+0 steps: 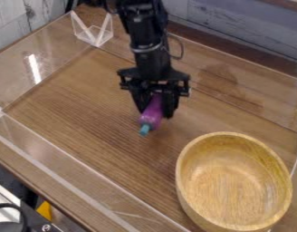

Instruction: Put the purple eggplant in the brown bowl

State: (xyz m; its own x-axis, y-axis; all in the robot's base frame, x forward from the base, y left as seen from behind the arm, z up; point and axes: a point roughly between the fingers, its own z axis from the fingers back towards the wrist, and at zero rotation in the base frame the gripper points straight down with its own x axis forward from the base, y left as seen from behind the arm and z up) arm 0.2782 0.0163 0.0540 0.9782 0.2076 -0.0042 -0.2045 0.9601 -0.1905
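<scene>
Camera view: glossy purple eggplant (151, 116) (teal tip down) between clamped fingers (170, 101), beside grainy round brown bowl (234, 185).

A single black arm enters from the top of the view and reaches down toward the worktop (79, 109). The wrist is close to vertical, with cables running along it. The gripper (154, 111) points steeply downward. Its two black fingers (140, 101) are drawn in tight, clamped on the purple eggplant (151, 117), which hangs tilted between them.
</scene>
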